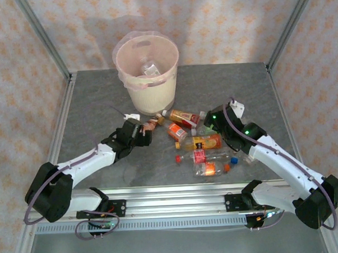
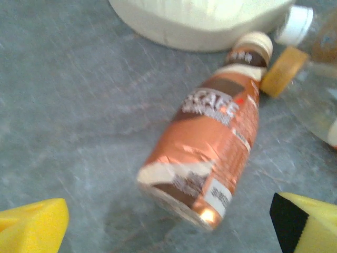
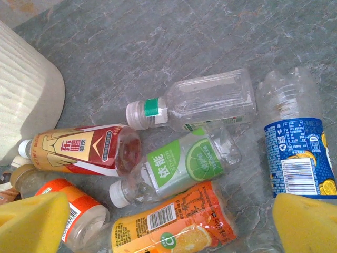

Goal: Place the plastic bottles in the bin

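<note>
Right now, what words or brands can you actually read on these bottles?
"东鹏": red-and-gold bottle.
"依能": green-label bottle.
"CAFE", blurred: copper-brown bottle.
Blue-label bottle and orange-fruit-label bottle: barcodes, print too small to read.

The copper-brown bottle (image 2: 202, 158) lying at the foot of the bin (image 2: 200, 23) carries white capitals that read as "SCAFE", with the first letters blurred. The small print on the white patch by its base is too soft to read.

To the right, the red-and-gold bottle (image 3: 79, 150) nearest the bin bears the Chinese characters 东鹏 in red on gold. Just beside it, the green-labelled bottle (image 3: 179, 168) shows 依能 in white next to a lime-slice picture. The blue-labelled bottle (image 3: 297, 158) and the orange-labelled bottle (image 3: 174, 226) each show a barcode, but the digits are illegible.
</note>
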Available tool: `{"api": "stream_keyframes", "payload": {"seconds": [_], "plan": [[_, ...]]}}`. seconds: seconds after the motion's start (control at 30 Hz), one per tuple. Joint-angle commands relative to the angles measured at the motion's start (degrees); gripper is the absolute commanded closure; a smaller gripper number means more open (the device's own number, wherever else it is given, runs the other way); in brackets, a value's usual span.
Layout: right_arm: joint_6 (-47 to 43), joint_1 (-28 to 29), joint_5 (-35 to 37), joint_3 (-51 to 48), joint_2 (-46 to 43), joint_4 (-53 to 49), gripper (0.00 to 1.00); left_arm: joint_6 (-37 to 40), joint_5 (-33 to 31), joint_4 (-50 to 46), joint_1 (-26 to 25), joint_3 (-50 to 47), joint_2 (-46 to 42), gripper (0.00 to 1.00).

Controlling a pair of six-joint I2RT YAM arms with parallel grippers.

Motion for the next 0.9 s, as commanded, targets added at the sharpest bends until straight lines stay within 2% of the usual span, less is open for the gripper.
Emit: {"api": "stream_keyframes", "payload": {"seconds": [0.0, 0.17, 0.47, 0.87], "plan": [[0.82, 0.13, 0.68, -0.45, -0.39, 0.17, 0.01, 7.12, -5.4, 1.73, 0.53, 2.74, 1.67, 0.0], [0.82, 0.11, 0.75, -0.31, -0.48, -0.37, 0.01, 8.99, -0.75, 6.52, 1.89, 3.83, 6.03, 0.0], [0.74, 0.11, 1.55, -0.27, -0.92, -0.71, 0.01, 5.72, 2.92, 8.51, 3.13, 7.04, 14.03, 0.0], [0.65, 0.11, 1.83, -0.36, -0.95, -1.18, 0.01, 1.63, 3.49, 8.05, 3.13, 7.9, 19.15, 0.06]]}}
